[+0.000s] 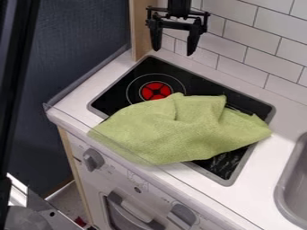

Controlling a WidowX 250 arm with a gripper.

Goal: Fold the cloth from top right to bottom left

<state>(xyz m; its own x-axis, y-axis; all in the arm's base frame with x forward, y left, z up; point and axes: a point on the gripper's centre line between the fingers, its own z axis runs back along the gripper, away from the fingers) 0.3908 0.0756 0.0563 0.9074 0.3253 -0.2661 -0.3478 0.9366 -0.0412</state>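
Your black two-finger gripper (173, 52) hangs, fingers parted and empty, above the black rectangular cooktop's (201, 85) far side; the rumpled green cloth (186, 130) lies across it. Folding appears unstarted: lower and pinch the top-right corner.

You have a white counter (261, 179) running aslant from the upper left to the lower right of the frame. A black stovetop (198, 84) with a grey border is set into it mid-frame, its red burner (157, 91) left of centre. Your rumpled green cloth (180, 131) lies across the stovetop and onto the counter toward its front edge. A grey sink (294, 191) is set in at the lower right.
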